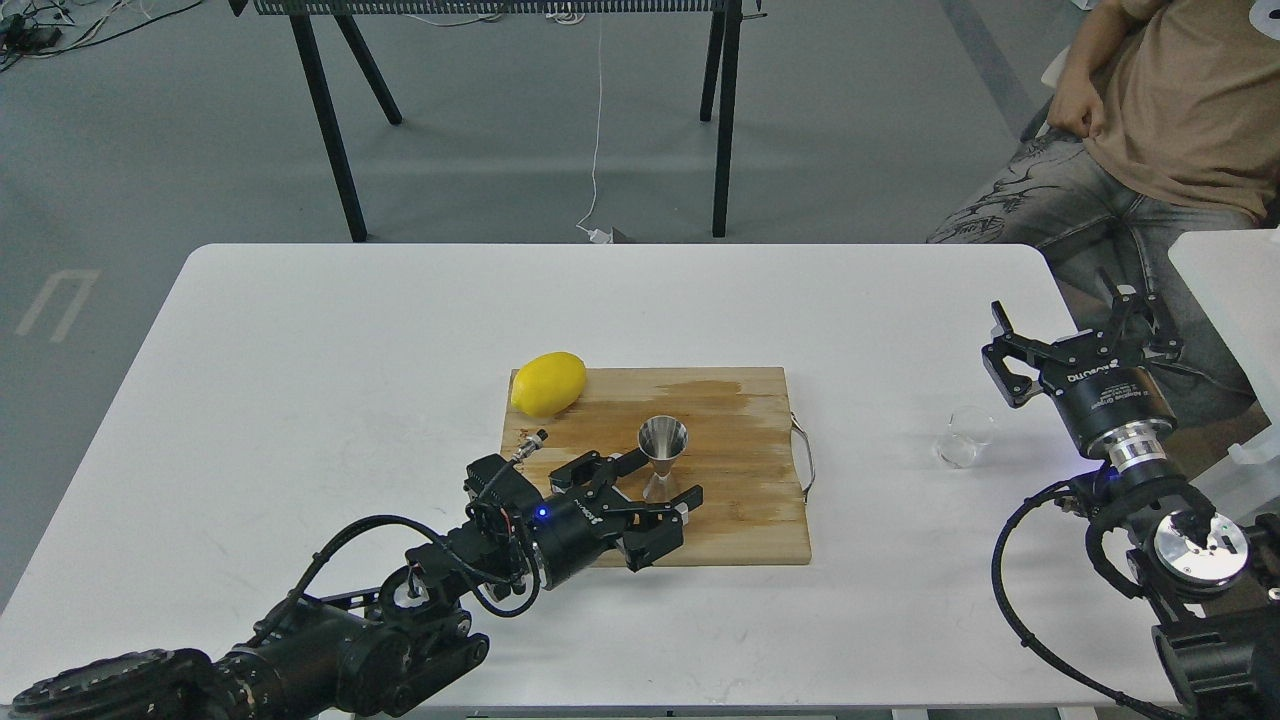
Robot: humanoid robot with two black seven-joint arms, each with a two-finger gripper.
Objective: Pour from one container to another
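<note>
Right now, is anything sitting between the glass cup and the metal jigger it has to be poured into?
Nothing visible does. The cup stands on bare table right of the board; only the board's handle lies between it and the jigger.

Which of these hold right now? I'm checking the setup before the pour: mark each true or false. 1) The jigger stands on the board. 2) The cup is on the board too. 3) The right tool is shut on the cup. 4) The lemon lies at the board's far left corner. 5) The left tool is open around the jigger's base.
1) True: the jigger stands upright on the board.
2) False: the cup stands on the table, right of the board.
3) False: the right tool is open, beside the cup and not touching it.
4) True: the lemon lies there.
5) True: the left tool is open, a finger on either side of the base.
</note>
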